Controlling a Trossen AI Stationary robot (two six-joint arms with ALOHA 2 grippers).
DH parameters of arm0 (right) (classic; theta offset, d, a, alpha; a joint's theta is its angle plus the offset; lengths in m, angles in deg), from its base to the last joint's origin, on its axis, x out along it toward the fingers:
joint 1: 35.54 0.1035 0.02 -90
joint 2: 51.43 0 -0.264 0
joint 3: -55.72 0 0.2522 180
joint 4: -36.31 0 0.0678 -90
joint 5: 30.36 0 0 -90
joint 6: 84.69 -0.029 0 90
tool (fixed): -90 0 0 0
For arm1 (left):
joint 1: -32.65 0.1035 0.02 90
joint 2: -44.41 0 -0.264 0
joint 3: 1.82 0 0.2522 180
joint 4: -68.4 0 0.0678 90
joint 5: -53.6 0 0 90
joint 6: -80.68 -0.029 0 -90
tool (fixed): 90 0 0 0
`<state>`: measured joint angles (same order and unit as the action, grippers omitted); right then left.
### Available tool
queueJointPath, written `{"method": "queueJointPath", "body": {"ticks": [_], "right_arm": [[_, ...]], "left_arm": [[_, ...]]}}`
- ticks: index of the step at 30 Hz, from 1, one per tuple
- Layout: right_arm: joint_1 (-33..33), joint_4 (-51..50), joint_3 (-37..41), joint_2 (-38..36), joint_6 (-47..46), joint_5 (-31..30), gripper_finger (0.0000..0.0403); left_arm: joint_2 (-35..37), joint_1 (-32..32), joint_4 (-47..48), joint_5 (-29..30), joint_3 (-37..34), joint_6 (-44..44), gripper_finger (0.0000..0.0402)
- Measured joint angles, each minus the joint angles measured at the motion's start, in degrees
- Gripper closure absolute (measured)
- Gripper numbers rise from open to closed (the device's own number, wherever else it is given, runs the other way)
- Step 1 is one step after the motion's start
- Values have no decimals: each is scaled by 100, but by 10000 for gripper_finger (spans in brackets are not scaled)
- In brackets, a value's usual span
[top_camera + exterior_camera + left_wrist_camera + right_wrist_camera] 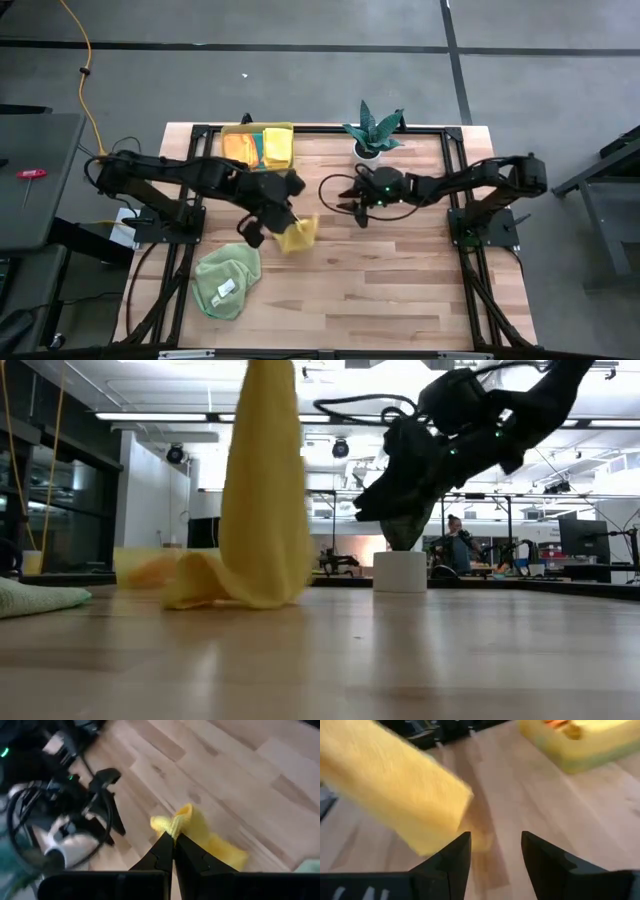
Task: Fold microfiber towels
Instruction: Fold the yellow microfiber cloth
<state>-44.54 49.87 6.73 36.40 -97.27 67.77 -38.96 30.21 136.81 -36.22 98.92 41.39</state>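
A yellow microfiber towel (297, 235) hangs from my left gripper (288, 212) near the table's middle, its lower end bunched on the wood (215, 592). My left gripper (173, 836) is shut on it. My right gripper (345, 206) is open and empty to the towel's right, above the table; its fingers (492, 851) face the hanging yellow towel (395, 790). A light green towel (226, 282) lies crumpled at the near left. My left gripper pinches a bunched bit of the yellow towel's top (179, 820) between its two fingertips, coming from above. The towel hangs below the fingers in a narrow drape (265, 470), and its lower end rests slack on the table.
A translucent yellow bin (259, 146) with orange and teal cloths stands at the far left. A potted plant (372, 135) in a white pot stands at the far middle, just behind my right gripper. Bare wood lies at the near right.
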Motion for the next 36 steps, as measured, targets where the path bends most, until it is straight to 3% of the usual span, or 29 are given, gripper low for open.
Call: {"method": "queueJointPath", "body": {"ticks": [4,9,13,19,36], "right_arm": [[110,57,-1,135,86,549,238],[528,-177,-2,194,-65,765,238],[986,-313,1,194,83,491,238],[1527,-646,-3,257,582,-509,238],[1820,108,-335,1676,645,-639,238]], "left_arm": [[-270,-85,-94,182,-2,-217,402],[-518,-85,15,622,-6,322,402],[-538,-71,27,804,-4,629,402],[-516,-56,36,809,-4,830,402],[-508,-54,127,955,-4,892,402]]}}
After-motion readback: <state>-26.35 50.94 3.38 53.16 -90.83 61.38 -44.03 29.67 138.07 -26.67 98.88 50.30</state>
